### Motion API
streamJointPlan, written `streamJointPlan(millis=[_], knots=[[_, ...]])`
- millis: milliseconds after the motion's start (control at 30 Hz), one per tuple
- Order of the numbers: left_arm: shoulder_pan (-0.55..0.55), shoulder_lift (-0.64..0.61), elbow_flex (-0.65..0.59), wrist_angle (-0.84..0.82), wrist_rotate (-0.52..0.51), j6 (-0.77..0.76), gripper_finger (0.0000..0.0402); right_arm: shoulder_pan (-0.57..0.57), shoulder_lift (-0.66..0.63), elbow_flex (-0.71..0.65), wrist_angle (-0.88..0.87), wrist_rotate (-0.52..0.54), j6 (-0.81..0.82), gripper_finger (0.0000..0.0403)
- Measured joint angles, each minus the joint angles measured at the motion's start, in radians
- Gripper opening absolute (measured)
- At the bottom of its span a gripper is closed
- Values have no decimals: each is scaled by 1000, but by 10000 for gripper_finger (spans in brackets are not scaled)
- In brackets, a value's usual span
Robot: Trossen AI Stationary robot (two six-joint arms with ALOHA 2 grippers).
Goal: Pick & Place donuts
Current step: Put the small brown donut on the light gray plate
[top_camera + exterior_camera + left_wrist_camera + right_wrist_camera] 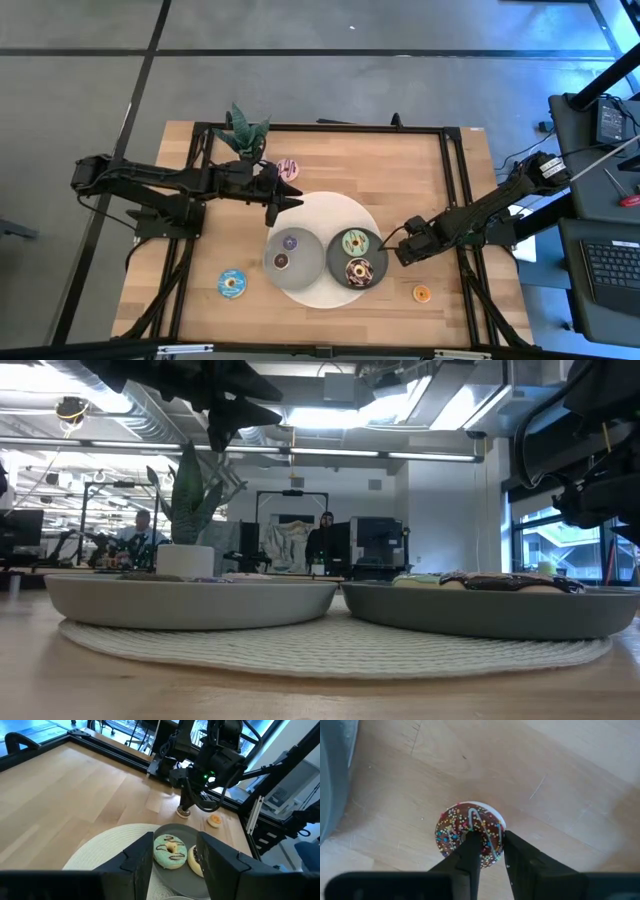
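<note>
From above I see the wooden table (400,180) with the round woven mat (325,215) at its middle; on the mat sit two grey plates, the left plate (270,260) carrying a purple donut (291,242) and a small brown donut (281,262), the right plate (335,262) carrying the mint-green donut (354,242) and a chocolate donut (359,271). The potted plant (245,133) stands near the far edge.

My left gripper (283,197) hovers above the far left rim of the mat, fingers parted and empty; through its wrist camera the mint-green donut (170,851) shows between the two fingers (142,857), well below them.

My right gripper (399,250) is down at the table just beside the right plate's rim; its wrist view shows the fingers narrowly apart around one side of a sprinkled brown donut (455,832), one finger (470,852) through the hole, the other outside the ring; I cannot tell whether they actually pinch it.

Loose on the wood: the pink donut (288,168) near the plant; the blue donut (232,284) on the near left; the small orange donut (421,294) on the near right.
</note>
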Motion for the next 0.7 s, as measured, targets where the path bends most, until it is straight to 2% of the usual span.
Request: streamJointPlan(millis=[400,567,700], knots=[[0,0,0,8,2,-2,148,0,0,15,-5,0,-33,50],[0,1,0,56,26,19,148,-18,0,93,-38,1,-121,50],[-4,1,0,57,42,85,146,-61,0,212,-199,4,-179,49]])
